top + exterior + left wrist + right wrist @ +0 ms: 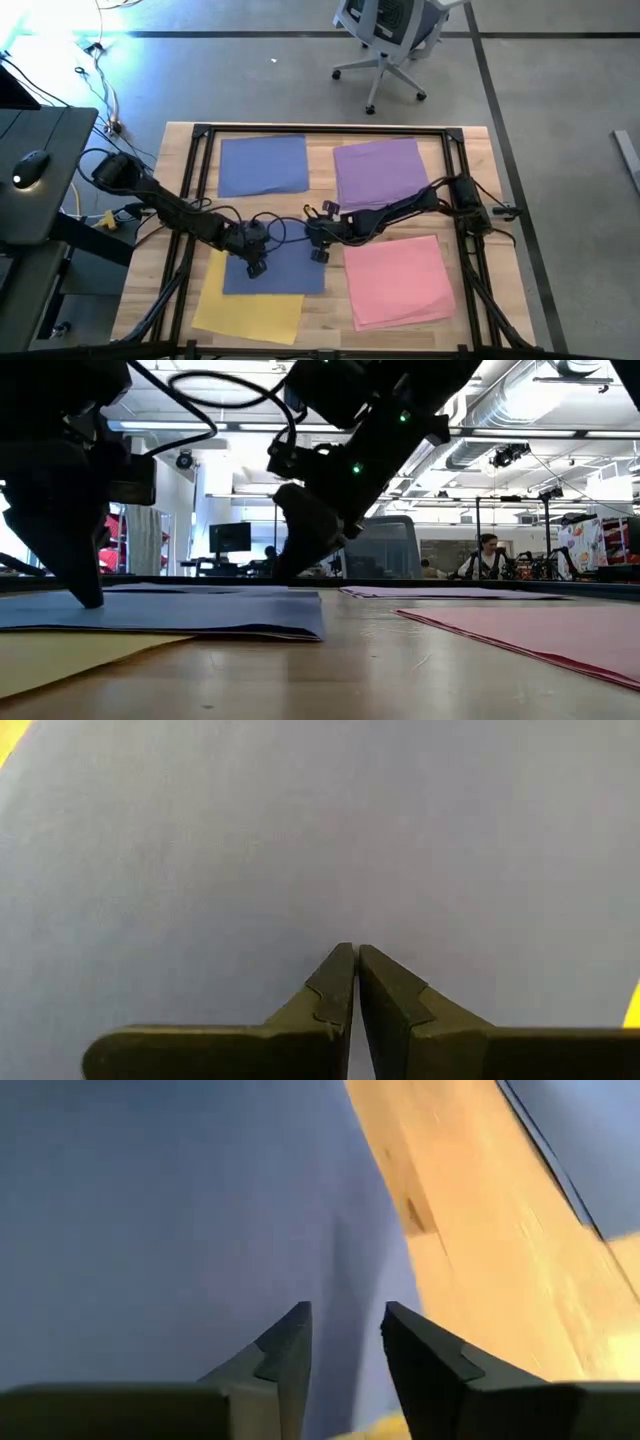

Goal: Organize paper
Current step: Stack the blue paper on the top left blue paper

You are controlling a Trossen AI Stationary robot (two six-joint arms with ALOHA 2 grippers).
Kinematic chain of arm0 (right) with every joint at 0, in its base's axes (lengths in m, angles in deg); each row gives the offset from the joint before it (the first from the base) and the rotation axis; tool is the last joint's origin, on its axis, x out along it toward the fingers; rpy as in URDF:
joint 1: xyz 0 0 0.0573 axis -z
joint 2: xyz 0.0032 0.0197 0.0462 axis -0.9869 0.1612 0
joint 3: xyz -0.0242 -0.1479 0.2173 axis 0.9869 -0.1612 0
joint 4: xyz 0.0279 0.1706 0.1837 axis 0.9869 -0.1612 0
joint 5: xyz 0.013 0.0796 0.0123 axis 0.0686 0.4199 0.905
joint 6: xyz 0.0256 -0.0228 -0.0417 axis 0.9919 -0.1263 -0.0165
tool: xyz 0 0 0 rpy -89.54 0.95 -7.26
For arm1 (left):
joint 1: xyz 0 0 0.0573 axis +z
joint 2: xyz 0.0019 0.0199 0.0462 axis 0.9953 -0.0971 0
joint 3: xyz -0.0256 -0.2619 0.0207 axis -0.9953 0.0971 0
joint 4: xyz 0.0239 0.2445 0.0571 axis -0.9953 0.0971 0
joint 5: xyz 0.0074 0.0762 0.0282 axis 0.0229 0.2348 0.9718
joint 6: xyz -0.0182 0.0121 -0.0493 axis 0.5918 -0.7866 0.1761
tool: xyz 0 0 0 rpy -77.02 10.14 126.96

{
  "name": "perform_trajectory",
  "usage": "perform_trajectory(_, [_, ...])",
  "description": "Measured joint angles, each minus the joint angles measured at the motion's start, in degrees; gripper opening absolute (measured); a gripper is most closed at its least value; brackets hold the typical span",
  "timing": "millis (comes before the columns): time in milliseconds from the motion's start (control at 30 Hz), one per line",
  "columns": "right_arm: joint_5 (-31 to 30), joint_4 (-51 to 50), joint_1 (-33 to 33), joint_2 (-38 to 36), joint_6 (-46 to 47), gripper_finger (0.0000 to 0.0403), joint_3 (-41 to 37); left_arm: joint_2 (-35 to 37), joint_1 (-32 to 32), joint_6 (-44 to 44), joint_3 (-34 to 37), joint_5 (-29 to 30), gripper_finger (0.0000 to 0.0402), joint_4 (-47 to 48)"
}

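High view: wooden worktop [150, 280] carrying five sheets of paper: blue sheet [262, 165] far left, purple sheet [380, 172] far right, pink sheet [402, 280] near right, second blue sheet [285, 268] near centre, overlapping yellow sheet [250, 305] near left. Left tool [256, 266] and right tool [320, 255] both over that second blue sheet, near each other.

Low view: left tool [90, 598] tip down on the blue sheet [200, 612]; right tool [290, 572] just above its far edge. Person [487, 556] seated in the room behind.

Left wrist view: left tool [353, 952] clenched, empty, touching blue paper [300, 830].

Right wrist view: right tool [345, 1315] parted, grasping nothing, at the blue sheet's [150, 1220] edge beside bare wood.
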Motion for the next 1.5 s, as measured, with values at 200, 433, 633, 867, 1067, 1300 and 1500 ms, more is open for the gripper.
perform_trajectory(200, [-1.8, 0.0, 0.8, 0.1, 4.9, 0.0119, 0.0, -0.1, 0.0, 0.0, 1.2, 0.2, 0.0, -2.2])
perform_trajectory(433, [6.1, -2.5, 7.1, 0.0, 14.2, 0.0158, 0.0, -0.2, 0.0, 0.0, 1.2, 0.1, 0.0, -2.1])
perform_trajectory(633, [21.0, 3.0, 12.3, 0.2, 12.8, 0.0191, -1.5, -0.2, 0.0, -0.1, 1.3, 0.8, 0.0, -2.0])
perform_trajectory(867, [34.3, 13.6, 12.0, 0.3, 12.1, 0.0183, -6.7, -0.2, 0.0, -0.9, 1.3, 1.0, 0.0, -1.8])
perform_trajectory(1067, [36.3, 19.6, 8.1, 0.3, 7.1, 0.016, -7.2, -0.3, 0.1, -0.9, 1.3, 1.2, 0.0, -1.6])
perform_trajectory(1300, [26.3, 16.1, 4.5, -0.6, 3.2, 0.0142, -3.9, -0.3, 0.2, -1.0, 1.3, 1.5, 0.0, -1.2])
perform_trajectory(1500, [10.9, 5.2, 2.3, -0.6, -2.9, 0.0116, 2.0, -0.3, 0.2, -0.9, 1.4, 1.6, 0.0, -1.2])
